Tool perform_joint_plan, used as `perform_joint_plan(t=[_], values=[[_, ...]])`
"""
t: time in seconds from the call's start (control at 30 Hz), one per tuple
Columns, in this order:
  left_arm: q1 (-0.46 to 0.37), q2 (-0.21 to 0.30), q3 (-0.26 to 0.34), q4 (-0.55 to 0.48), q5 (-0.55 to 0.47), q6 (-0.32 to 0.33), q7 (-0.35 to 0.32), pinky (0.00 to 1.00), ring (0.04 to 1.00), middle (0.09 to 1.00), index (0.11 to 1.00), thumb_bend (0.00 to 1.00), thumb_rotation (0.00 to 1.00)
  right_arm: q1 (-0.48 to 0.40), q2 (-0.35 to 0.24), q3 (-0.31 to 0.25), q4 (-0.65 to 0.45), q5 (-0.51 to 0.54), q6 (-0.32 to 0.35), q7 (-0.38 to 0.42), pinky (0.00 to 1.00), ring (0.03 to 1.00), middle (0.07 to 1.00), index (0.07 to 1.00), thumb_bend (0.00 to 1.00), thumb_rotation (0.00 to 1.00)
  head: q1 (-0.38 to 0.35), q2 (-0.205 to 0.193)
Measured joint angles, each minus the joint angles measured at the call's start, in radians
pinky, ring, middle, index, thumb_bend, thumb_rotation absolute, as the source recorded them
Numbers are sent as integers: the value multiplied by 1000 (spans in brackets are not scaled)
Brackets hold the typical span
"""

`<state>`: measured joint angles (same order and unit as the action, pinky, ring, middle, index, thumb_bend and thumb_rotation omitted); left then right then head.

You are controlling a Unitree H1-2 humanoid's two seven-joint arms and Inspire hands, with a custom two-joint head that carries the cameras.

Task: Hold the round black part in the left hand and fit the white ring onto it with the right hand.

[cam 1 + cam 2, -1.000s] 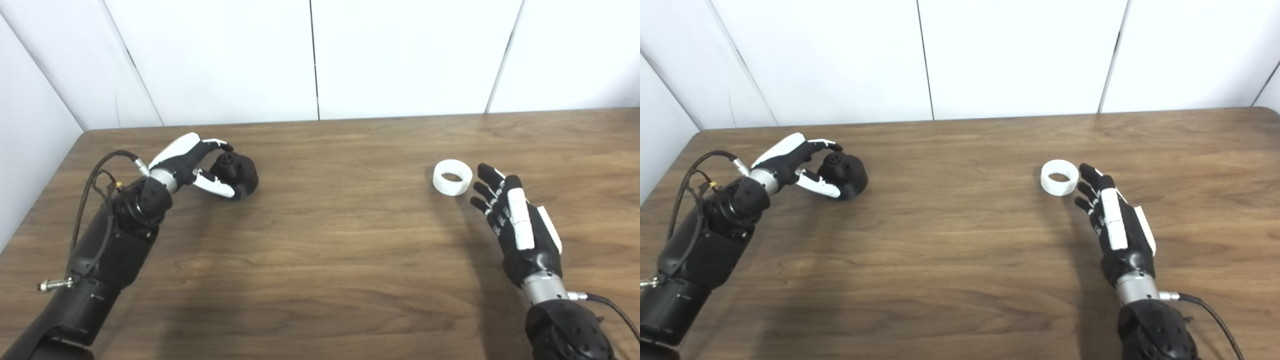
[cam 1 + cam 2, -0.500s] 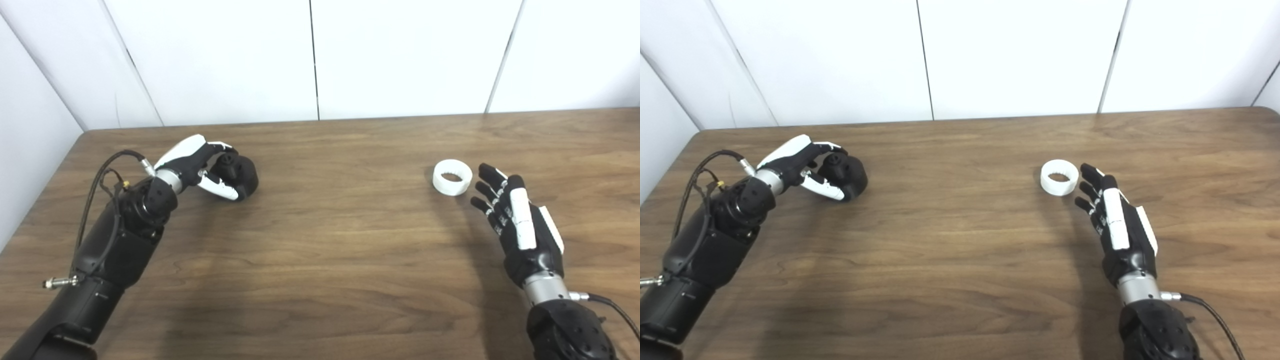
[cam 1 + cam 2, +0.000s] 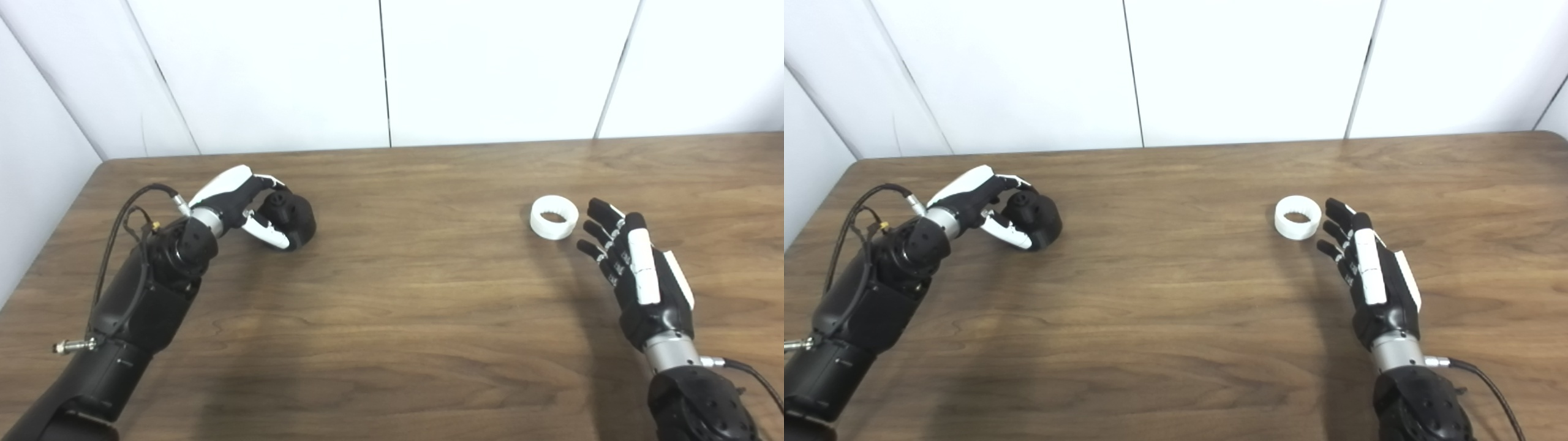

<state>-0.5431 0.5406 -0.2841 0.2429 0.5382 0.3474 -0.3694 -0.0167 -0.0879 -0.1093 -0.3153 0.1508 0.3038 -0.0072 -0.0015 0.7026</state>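
Fingers (image 3: 269, 180) of the left hand (image 3: 236, 199) curl over the top of the round black part (image 3: 288, 212), and the thumb reaches along its near side, so the hand wraps around the part. From these views I cannot tell if the grasp is already firm or only closing. The part seems to rest on the wooden table (image 3: 404, 294), at about 9 o'clock from the middle of the table, well in from the left edge.

On the other side, the right hand (image 3: 637, 266) is released: its fingers are straight and a little apart, and they hold nothing. The hand is held well above the table with the fingertips pointing toward 11 o'clock. The white ring (image 3: 554, 217) stands flat on the table with its opening up, just beside and below those fingertips, at about 11 o'clock from the hand. I see a narrow gap between them, so I judge they do not touch. The ring and the black part are well apart, one at each side of the table.

I judge the task is at its beginning. The left hand is taking the black part, but the part is not yet lifted. The ring is untouched. What is left: to grasp the ring, to bring both things together, and to fit the ring on the part.
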Motion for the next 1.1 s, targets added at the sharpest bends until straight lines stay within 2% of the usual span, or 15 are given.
perform_joint_plan(t=[0.2, 0.43, 0.73, 0.97, 1.1], values=[[0, 0, 0, 0, 6, 14, 1, 899, 1000, 949, 720, 897, 50, 0, -2, 0, 0, 0, 0, 2, 847, 911, 902, 838, 612, 929, 2, 2], [0, -1, 1, -1, 6, 22, 7, 887, 1000, 945, 696, 886, 35, -4, -4, 1, 0, 3, 0, 3, 853, 912, 905, 835, 613, 922, 3, 2], [6, -2, 1, -13, 6, 22, 10, 860, 983, 930, 693, 886, 96, -8, -4, 4, 0, 2, 0, 3, 845, 908, 904, 837, 617, 918, 3, 3], [27, -2, -6, -85, 11, 25, -1, 874, 986, 936, 696, 897, 137, -11, -4, 4, 0, 2, 0, 3, 858, 913, 912, 844, 637, 910, 0, 0], [41, -2, -15, -134, 14, 29, -26, 887, 995, 937, 697, 911, 126, -12, -2, 4, 0, 3, 0, 3, 871, 917, 910, 844, 616, 919, 0, -3]])
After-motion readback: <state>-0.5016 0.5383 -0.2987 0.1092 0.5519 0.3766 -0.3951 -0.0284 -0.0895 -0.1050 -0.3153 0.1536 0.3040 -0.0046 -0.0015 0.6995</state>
